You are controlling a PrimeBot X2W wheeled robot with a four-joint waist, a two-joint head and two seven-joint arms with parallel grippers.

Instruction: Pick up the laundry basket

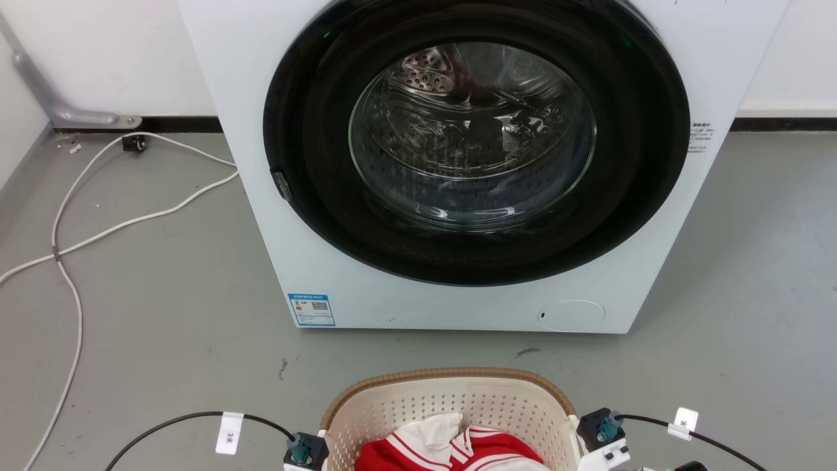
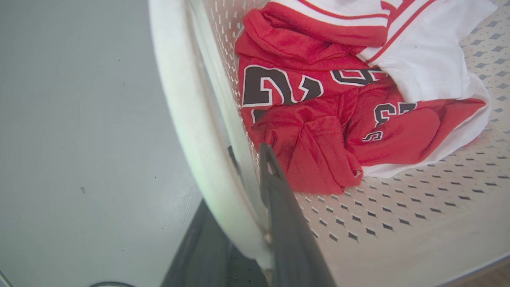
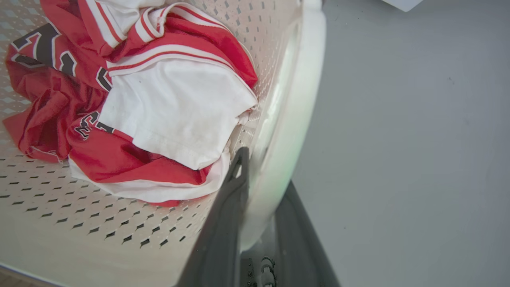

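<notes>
The laundry basket, cream perforated plastic with a brown woven rim, sits at the bottom centre of the head view, in front of the washer. Red and white jerseys lie inside it. My left gripper straddles the basket's white left handle, with one dark finger inside the wall and the other outside; it is shut on the handle. My right gripper is shut on the white right handle the same way, its inner finger beside the white cloth.
A white front-loading washer with a round glass door stands just beyond the basket. White cables trail over the grey floor at the left. Black cables with tags run to both wrists.
</notes>
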